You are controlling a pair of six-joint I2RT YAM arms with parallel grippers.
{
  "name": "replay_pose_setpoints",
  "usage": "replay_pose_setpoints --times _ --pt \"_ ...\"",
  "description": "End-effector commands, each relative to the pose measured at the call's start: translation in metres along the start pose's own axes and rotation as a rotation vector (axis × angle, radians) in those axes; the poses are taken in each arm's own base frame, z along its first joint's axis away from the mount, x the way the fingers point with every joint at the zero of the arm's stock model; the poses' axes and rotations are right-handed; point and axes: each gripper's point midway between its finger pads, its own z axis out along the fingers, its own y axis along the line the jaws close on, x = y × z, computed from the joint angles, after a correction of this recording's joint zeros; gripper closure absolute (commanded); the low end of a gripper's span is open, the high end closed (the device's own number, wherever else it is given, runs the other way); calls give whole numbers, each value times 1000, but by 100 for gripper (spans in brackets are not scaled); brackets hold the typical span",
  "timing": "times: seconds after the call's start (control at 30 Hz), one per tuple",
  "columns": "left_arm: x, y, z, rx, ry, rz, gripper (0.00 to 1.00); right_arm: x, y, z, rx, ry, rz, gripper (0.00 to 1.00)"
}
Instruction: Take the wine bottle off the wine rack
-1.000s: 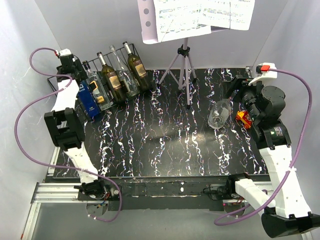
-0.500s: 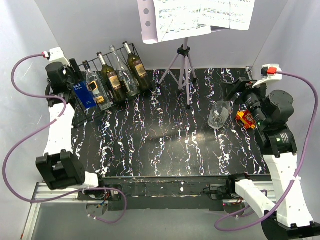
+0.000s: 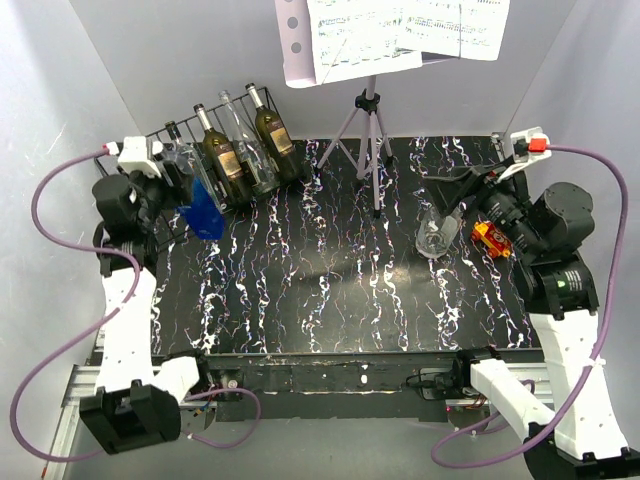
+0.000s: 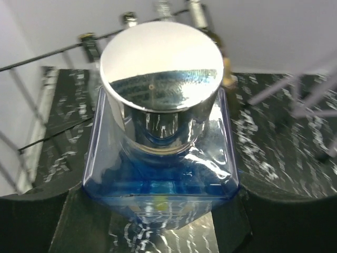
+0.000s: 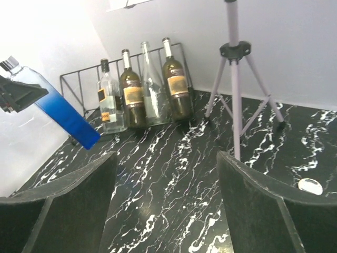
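Observation:
My left gripper (image 3: 176, 195) is shut on a blue square bottle (image 3: 203, 216) with a silver cap and holds it tilted in the air, off the black wire wine rack (image 3: 186, 125). In the left wrist view the bottle (image 4: 158, 174) sits between my fingers (image 4: 47, 221), cap (image 4: 160, 63) toward the camera. Several bottles (image 3: 225, 160), dark and clear, lean in the rack. My right gripper (image 3: 450, 195) is open and empty at the right. The right wrist view shows the blue bottle (image 5: 66, 118) in front of the rack (image 5: 79, 79).
A music stand's tripod (image 3: 370, 150) stands at the back middle, its sheet music overhead. A glass (image 3: 435, 232) stands under my right gripper, with a small red and orange object (image 3: 488, 238) beside it. White walls close the sides and back.
My left gripper has drawn the blue bottle out of the rack, forward and to the right, and the bottle now hangs clear of it. My right gripper has shifted slightly.

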Motion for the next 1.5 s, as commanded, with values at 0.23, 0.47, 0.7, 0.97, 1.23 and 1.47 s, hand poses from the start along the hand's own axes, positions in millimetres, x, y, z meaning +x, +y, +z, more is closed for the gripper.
replay_pose_setpoints --times 0.23,0.47,0.7,0.97,1.23,1.47 --pt "-12 -204 -72 791 -262 146 100 6 26 7 -141 38 75 19" --pt "33 -250 -62 951 -205 163 100 47 31 16 -189 137 113 20" --pt "73 -284 -63 1001 -175 231 100 69 35 24 -159 151 93 24" --pt "98 -299 -60 1022 -86 214 59 83 46 40 -145 199 94 22" --pt "81 -291 -71 993 -98 219 2 91 69 53 -159 224 70 21" --pt "55 -272 -86 906 -136 197 2 88 96 69 -153 212 46 12"
